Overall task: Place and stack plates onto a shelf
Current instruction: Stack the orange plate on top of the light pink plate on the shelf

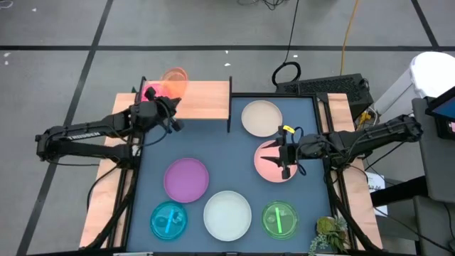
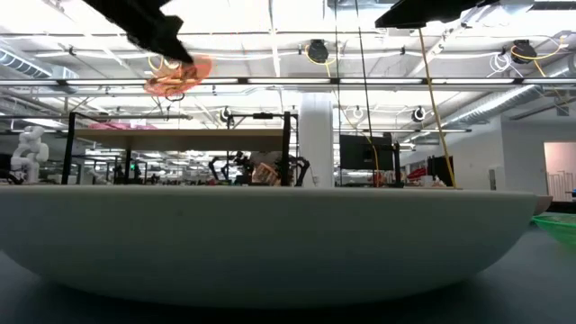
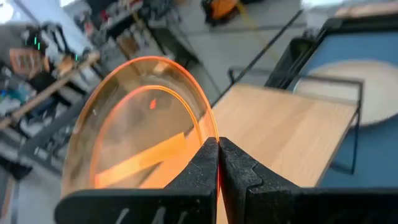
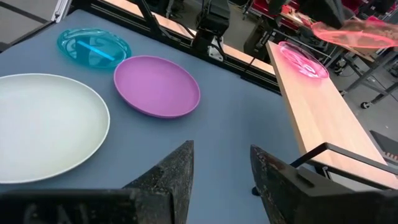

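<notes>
My left gripper (image 1: 169,98) is shut on a translucent orange plate (image 3: 137,124) and holds it in the air over the far left part of the light-wood shelf (image 1: 202,99). A magenta plate (image 4: 301,59) lies flat on the shelf's left end. On the blue mat lie the cream (image 1: 261,117), pink (image 1: 270,169), purple (image 1: 186,179), pale white (image 1: 227,215), cyan (image 1: 169,220) and green (image 1: 279,219) plates. My right gripper (image 4: 222,152) hovers open above the pink plate with nothing between its fingers. My left gripper pinches the orange plate's rim (image 3: 210,134) between its two fingers. The fingers come from the table's left side, close to level and slanting a little down. The plate is lifted clear above the shelf, tilted, reaching out beyond the fingertips (image 3: 205,158).
The shelf stands on thin black legs (image 1: 229,107) at the mat's far left corner. Its right half (image 3: 292,124) is bare wood. A small plant (image 1: 328,233) sits at the near right corner. Wooden side strips (image 1: 106,206) flank the mat.
</notes>
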Robot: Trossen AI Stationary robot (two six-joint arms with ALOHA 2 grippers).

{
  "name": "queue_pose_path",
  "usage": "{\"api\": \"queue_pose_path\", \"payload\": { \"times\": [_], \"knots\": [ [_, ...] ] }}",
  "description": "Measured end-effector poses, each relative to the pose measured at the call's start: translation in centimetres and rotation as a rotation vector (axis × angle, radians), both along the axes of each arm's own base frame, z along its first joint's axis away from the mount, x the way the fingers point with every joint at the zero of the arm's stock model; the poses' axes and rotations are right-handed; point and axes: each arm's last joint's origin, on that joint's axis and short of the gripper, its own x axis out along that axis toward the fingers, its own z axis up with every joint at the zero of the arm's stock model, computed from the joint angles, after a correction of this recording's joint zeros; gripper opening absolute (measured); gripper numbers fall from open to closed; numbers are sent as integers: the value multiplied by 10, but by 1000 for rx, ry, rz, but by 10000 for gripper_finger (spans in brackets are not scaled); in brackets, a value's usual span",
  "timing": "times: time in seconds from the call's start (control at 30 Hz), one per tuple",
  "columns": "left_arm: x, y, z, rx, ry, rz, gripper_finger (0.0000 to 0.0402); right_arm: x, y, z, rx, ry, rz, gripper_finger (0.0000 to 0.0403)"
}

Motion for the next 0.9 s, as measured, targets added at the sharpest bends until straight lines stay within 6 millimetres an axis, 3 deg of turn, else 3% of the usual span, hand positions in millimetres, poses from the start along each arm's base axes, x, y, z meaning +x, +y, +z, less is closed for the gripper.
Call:
{"api": "queue_pose_path", "payload": {
  "times": [0.63, 0.9],
  "knots": [
    [-22, 17, -22, -168, 96, 274, 5, 0, 0, 0, 0, 0, 0, 139],
    [-25, 24, -24, -206, 96, 280, 5, 0, 0, 0, 0, 0, 0, 139]
  ]
}}
